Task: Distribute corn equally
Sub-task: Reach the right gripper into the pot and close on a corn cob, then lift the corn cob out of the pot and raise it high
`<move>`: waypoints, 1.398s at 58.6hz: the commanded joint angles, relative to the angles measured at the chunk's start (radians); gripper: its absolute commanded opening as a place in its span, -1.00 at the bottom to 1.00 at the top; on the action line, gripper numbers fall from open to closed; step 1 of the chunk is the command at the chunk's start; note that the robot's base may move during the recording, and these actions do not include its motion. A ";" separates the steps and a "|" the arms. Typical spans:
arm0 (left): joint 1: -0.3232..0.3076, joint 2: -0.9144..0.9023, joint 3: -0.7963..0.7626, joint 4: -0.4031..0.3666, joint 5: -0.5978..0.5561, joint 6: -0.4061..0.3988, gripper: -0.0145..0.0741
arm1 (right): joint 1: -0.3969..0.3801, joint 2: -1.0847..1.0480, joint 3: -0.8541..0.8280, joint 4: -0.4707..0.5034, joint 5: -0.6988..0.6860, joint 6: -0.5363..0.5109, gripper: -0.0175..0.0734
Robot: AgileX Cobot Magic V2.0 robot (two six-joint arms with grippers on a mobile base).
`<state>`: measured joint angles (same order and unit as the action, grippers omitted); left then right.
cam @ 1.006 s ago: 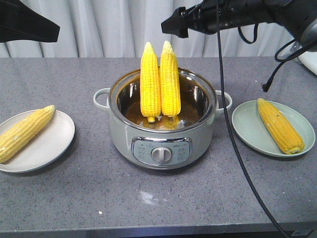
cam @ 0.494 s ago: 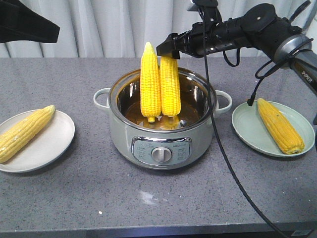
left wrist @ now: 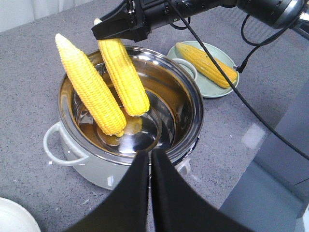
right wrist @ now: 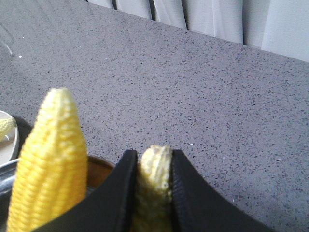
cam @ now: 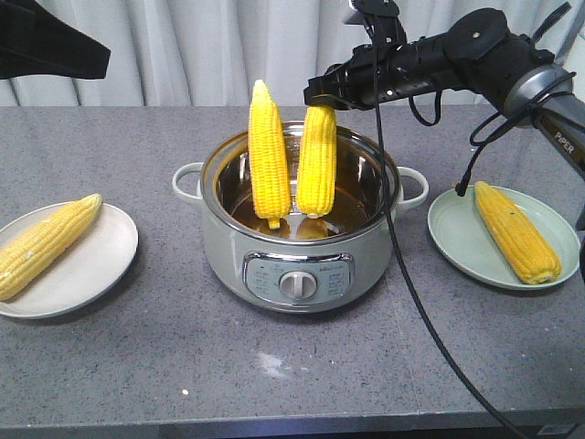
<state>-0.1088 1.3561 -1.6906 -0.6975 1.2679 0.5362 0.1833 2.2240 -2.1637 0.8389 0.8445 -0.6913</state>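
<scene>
Distribution stood about half done in the front view: one plated cob (cam: 46,245) lay on the white plate (cam: 108,267), a second plated cob (cam: 515,230) lay on the green plate (cam: 457,240), and two more stood in the pot (cam: 224,261) at the middle of the table (cam: 384,366). The right pincer (cam: 320,97) was clenched on the tip of the gripped cob (cam: 318,165). The loose cob (cam: 269,155) tilted away beside it. Each plate probably wanted one more. A black cable (cam: 413,291) hung between pot and green plate, likely in the way of a carry.

From the left wrist, the left pincer (left wrist: 148,155) hovered clenched and empty near the pot's rim. The gripped cob's butt seemed still on the bottom, so the steel wall was not yet cleared.

From the right wrist, the dark fingers (right wrist: 123,183) squeezed the pale tip, with the loose cob just beside.
</scene>
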 commanded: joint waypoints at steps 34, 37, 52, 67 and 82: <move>-0.001 -0.025 -0.024 -0.052 -0.027 0.000 -0.69 | -0.001 -0.121 -0.035 0.027 -0.078 -0.090 -0.63; -0.001 -0.025 -0.024 -0.052 -0.027 0.000 -0.69 | -0.001 -0.124 -0.035 0.031 -0.078 -0.090 -0.63; -0.001 -0.025 -0.024 -0.051 -0.028 0.000 -0.69 | -0.005 -0.165 -0.035 0.029 -0.135 -0.090 -0.63; -0.001 -0.025 -0.024 -0.051 -0.037 0.000 -0.69 | -0.009 -0.242 -0.035 0.023 -0.153 -0.093 -0.63; -0.001 -0.025 -0.024 -0.051 -0.042 0.000 -0.69 | -0.009 -0.388 -0.035 -0.025 -0.072 -0.082 -0.63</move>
<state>-0.1088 1.3561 -1.6906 -0.6975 1.2679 0.5362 0.1812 1.9506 -2.1637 0.8079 0.7744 -0.7744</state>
